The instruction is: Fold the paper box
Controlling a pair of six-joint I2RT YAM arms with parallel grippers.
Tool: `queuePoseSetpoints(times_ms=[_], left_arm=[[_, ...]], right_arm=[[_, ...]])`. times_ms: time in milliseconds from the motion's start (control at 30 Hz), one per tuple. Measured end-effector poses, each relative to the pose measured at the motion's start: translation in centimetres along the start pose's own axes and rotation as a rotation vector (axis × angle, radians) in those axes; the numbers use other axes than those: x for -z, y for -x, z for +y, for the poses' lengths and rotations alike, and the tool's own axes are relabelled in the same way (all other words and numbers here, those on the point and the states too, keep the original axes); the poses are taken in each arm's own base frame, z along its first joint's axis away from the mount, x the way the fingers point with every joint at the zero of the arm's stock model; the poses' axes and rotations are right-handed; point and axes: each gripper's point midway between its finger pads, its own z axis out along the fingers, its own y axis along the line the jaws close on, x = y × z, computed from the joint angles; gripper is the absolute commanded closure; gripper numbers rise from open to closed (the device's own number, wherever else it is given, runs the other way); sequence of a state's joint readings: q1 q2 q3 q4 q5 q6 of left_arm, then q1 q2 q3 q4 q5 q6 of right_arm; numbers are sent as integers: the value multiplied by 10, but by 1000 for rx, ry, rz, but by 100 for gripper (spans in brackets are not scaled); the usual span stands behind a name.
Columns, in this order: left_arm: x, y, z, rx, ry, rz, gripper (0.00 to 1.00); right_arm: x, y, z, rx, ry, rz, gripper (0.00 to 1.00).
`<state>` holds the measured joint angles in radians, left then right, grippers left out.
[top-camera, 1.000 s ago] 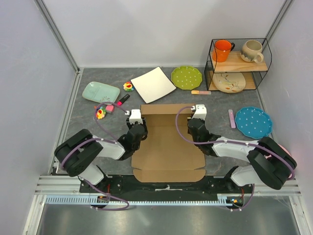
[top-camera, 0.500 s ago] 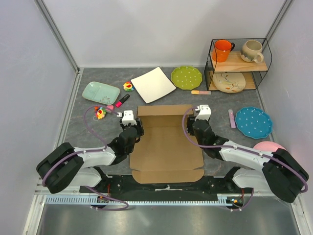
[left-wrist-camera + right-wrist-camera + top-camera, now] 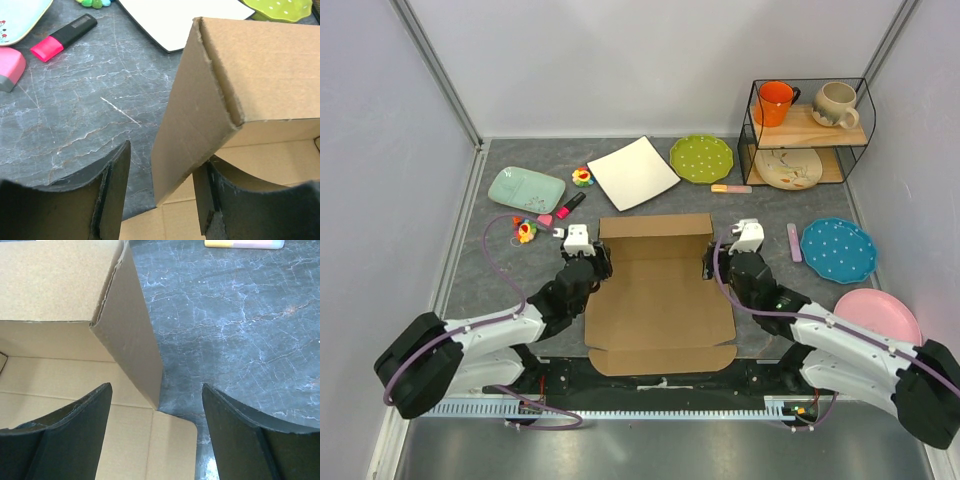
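The paper box lies opened out in the middle of the table, brown cardboard with its far wall standing up. My left gripper is at the box's far left corner. In the left wrist view its jaws stand apart around the lower end of the raised left side flap, with a gap on the left. My right gripper is at the far right corner. There its jaws are wide open on either side of the right side flap, touching nothing.
Behind the box lie a white square plate, a green dotted plate, a mint tray, a pink highlighter and small toy flowers. A wire shelf with mugs stands far right. A blue plate and pink plate lie right.
My right gripper has opened wide, let go of the right flap and drawn slightly out to the right. My left gripper has shifted a little left and both grippers have risen.
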<state>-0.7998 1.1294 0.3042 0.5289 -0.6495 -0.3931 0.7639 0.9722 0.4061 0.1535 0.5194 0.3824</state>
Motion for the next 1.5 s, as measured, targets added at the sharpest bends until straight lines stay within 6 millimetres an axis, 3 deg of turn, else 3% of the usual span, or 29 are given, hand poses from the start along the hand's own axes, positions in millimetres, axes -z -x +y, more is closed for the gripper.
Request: queuePoseSetpoints(times_ms=[400,767,900,967,1200,1500], left_arm=[[23,5,0,30,-47,70,41],[35,-13,12,45,-13,145,41],[42,-8,16,78,-14,136,41],[47,-2,18,107,-14,122,41],[67,22,27,245,-13,54,37],[81,62,22,393,-82,-73,19]], right_arm=[[40,19,-4,-48,68,-18,17],[65,106,2,-185,81,-220,6],[51,129,20,-219,106,-236,4],[38,132,26,-227,113,-222,3],[-4,114,12,-272,86,-130,4],[-20,105,22,-307,185,-97,5]])
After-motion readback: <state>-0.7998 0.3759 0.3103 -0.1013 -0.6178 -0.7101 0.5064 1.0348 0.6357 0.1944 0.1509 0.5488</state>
